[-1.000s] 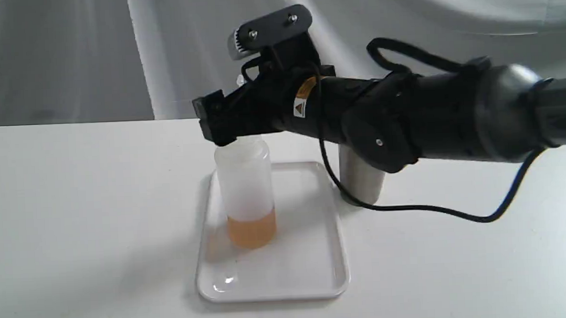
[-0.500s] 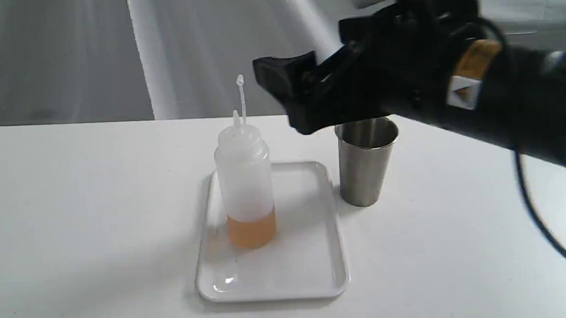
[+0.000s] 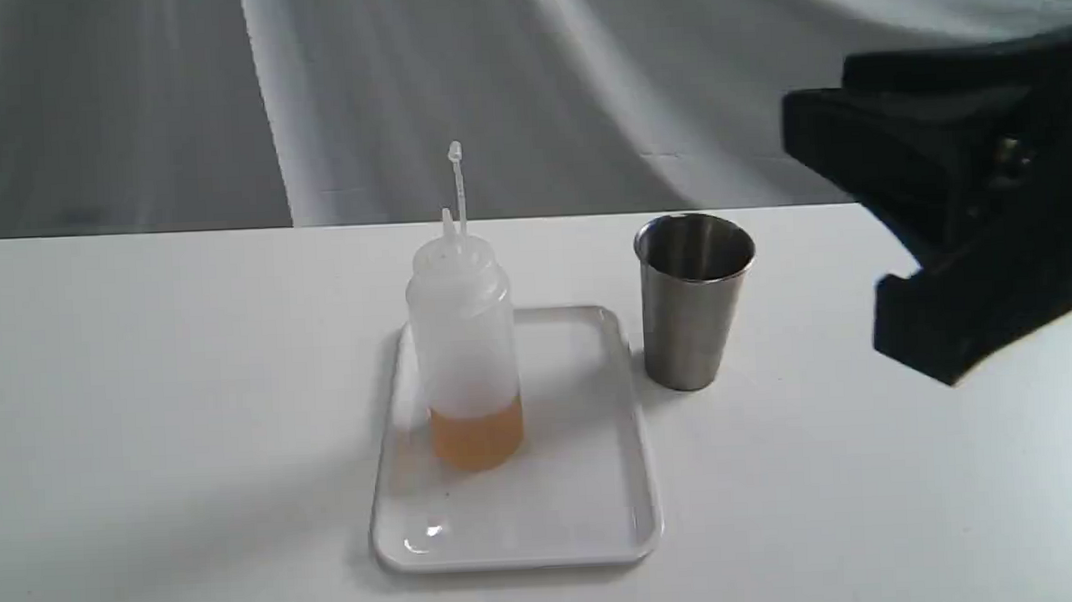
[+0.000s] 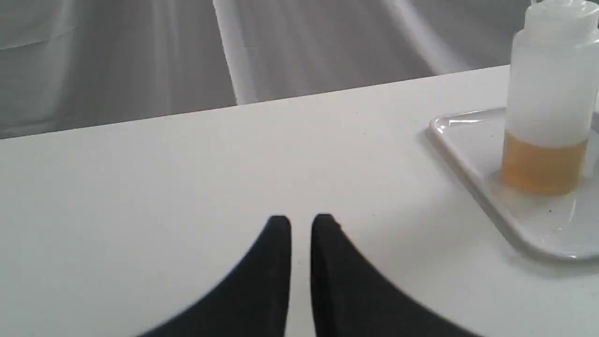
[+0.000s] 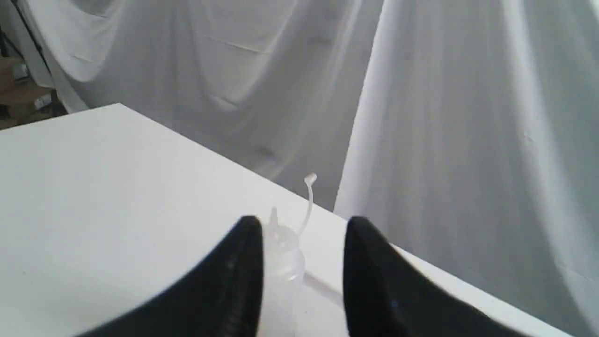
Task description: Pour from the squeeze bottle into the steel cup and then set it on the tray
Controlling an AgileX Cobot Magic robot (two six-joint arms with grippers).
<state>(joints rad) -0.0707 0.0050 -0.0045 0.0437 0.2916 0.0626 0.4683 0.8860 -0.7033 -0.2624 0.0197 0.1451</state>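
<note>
The squeeze bottle (image 4: 547,93) stands upright on the tray (image 4: 477,154), well apart from the left gripper (image 4: 301,224), jaws nearly together above the table (image 4: 140,187).

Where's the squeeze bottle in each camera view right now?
Exterior: squeeze bottle upright on the tray, left of the steel cup.
Left wrist: bottle on the tray, off to one side of the left tool.
Right wrist: bottle blurred, framed by the right tool, not held.
Shared landmark: the white table.

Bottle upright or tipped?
Upright: bottle stands base-down on the tray, liquid settled level at its bottom.
</note>
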